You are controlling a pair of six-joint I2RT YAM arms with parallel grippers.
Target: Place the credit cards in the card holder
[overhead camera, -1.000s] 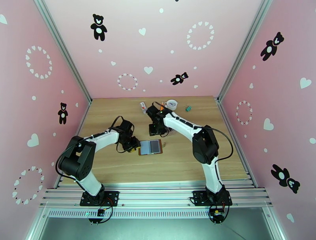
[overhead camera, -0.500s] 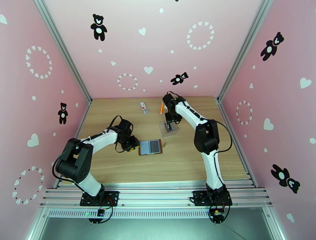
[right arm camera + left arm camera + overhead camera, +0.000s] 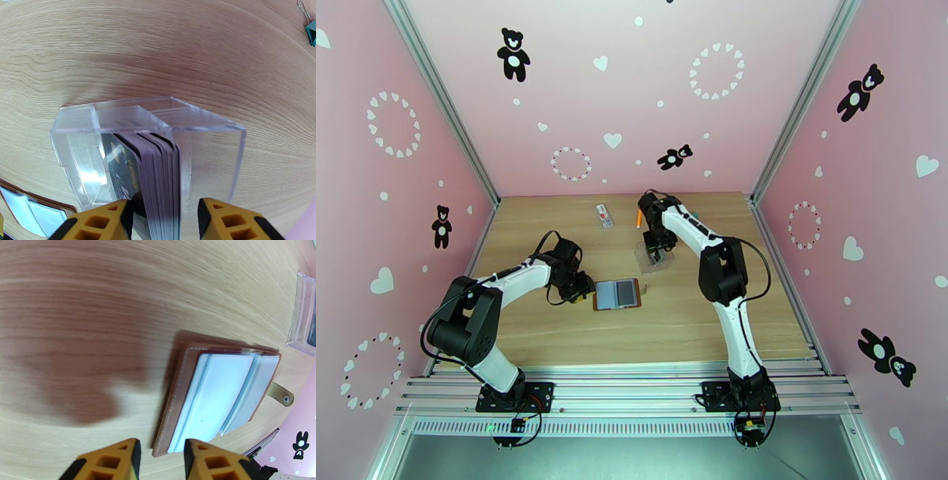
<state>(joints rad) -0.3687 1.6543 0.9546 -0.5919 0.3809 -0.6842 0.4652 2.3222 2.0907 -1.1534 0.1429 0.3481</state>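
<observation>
Big picture first: on the pale wooden table (image 3: 553, 339), both arms are reaching in toward the middle. The right gripper (image 3: 164, 221) is the one to watch. It hangs directly over the small see-through plastic box (image 3: 215, 154), which sits a little right of centre. Its yellow fingers are spread and sit astride the box's contents, with no pinch visible.

Inside that box the credit cards (image 3: 158, 169) stand on edge as a tight stack of thin grey and dark rectangles. Their top edges run in line with the gap between the fingers, so the jaws would close across the flat faces of the cards.

The target is the small brown leather card holder (image 3: 217, 398). It lies open with its grey-blue pockets facing up, just beside the box on its near-left side. Its long axis runs left to right and its snap tab sticks out on the right.

The left gripper (image 3: 160, 461) waits at the holder's left edge, jaws partly apart, and a brown corner reaches into the gap. Whether it touches the leather cannot be made out.

By the look of it, the right arm has to lift a card, then carry it a short way near and left.
</observation>
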